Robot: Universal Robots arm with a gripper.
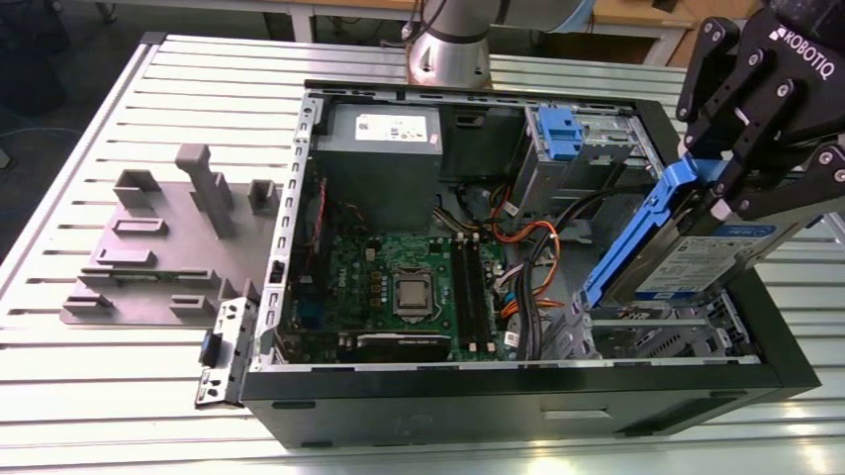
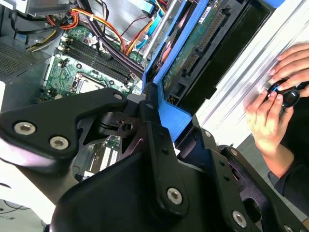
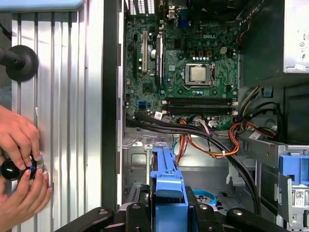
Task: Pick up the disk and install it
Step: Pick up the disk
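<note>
In the exterior view the hand [image 1: 742, 193] is clamped on the upper end of the disk [image 1: 687, 252]. The disk hangs tilted over the computer case [image 1: 528, 401], above the drive cage at the exterior view's right. A grey holder block [image 1: 145, 262] lies on the tabletop [image 1: 119, 396] beside the case.

In the second wrist view the hand [image 2: 154, 121] grips the disk [image 2: 193, 53], with the case's motherboard [image 2: 72, 72] beyond it.

In the first wrist view the hand [image 3: 166, 210] holds the disk [image 3: 166, 176] above the case floor. A person's fingers [image 3: 19, 140] hold a black knob [image 3: 12, 169] outside the case wall.

Slatted metal table [image 1: 106, 396] bears computer case [image 1: 528, 406] and grey holder [image 1: 145, 267].
</note>
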